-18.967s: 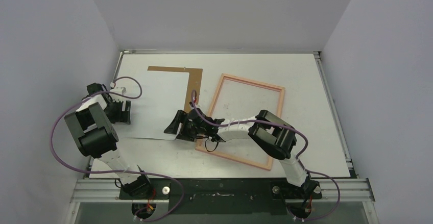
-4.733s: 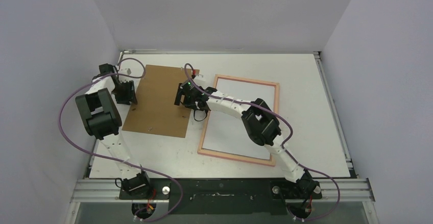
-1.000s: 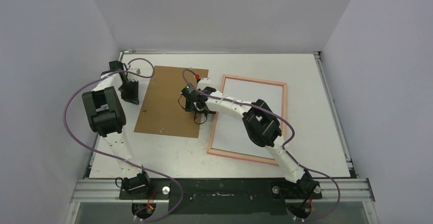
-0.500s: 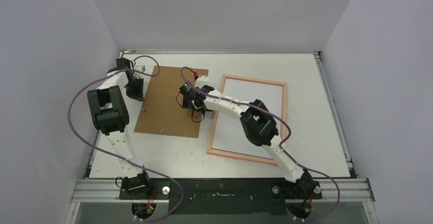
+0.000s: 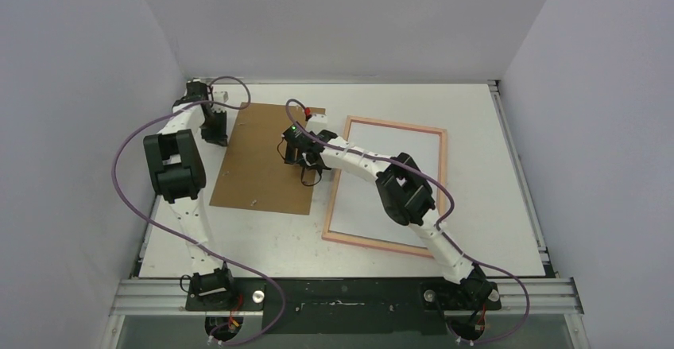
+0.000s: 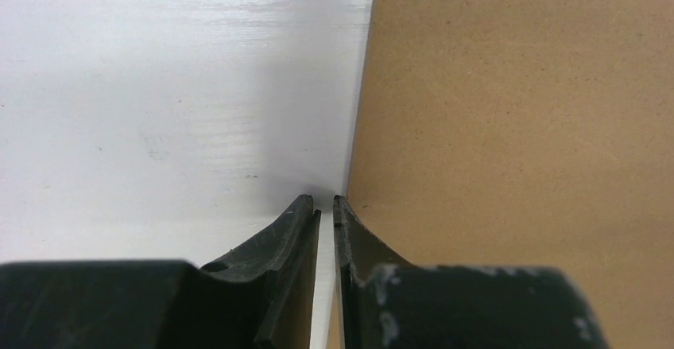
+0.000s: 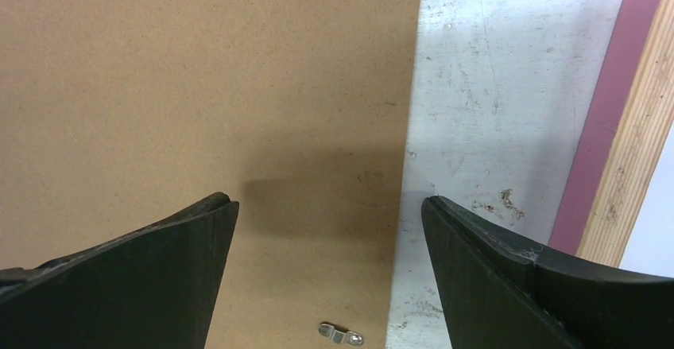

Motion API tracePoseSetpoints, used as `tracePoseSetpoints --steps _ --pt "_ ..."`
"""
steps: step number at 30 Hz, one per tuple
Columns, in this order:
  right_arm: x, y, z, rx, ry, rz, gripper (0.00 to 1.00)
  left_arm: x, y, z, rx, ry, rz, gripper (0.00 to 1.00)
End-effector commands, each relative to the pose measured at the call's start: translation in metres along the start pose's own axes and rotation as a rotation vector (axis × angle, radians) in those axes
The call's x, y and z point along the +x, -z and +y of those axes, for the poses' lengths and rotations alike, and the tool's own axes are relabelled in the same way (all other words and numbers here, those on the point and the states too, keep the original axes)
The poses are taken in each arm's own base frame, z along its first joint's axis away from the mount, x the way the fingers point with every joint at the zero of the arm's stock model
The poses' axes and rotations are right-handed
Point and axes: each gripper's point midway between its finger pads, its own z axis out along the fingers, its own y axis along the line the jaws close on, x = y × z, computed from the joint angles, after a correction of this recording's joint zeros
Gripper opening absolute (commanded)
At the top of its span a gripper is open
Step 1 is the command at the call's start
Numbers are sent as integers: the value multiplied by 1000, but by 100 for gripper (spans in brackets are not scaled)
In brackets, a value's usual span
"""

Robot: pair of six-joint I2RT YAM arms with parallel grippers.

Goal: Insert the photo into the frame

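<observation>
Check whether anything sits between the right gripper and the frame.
Nothing visible does. The right gripper, fingers open, hangs over the right edge of the brown backing panel; only a bare strip of table lies between it and the frame.

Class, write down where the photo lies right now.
In the top view, the photo lies white side up inside the frame, right of centre, just right of the brown board.

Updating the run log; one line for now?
photo: white side up, in frame | left gripper: shut, at backing panel edge | right gripper: open, straddling its other edge
</observation>
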Motion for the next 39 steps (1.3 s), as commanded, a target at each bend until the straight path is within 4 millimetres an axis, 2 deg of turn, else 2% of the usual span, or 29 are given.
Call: tracePoseSetpoints --steps 1,5,8,16,18,23,27,31,36,39 --pt "45 -8 -5 6 37 105 90 31 -13 -18 42 -3 84 13" --pt "58 1 -6 3 45 123 90 56 -8 -26 58 -36 123 12" --pt "62 4 -6 8 45 129 90 66 -3 -30 73 -45 138 11" --pt "63 11 6 -20 22 135 90 76 1 -42 106 -53 163 11" --pt "59 17 16 -60 -7 140 90 78 1 -47 120 -55 169 11" --pt "29 50 47 -210 -114 123 90 88 -1 -66 170 -56 203 11" --pt "11 69 56 -285 -185 117 90 100 -3 -81 217 -46 235 11" --pt "9 74 56 -299 -204 118 90 105 -1 -85 232 -39 236 11" --pt "17 69 53 -292 -219 138 90 110 6 -89 253 -44 236 11" --pt "10 73 53 -302 -230 123 90 115 9 -95 286 -39 246 10"
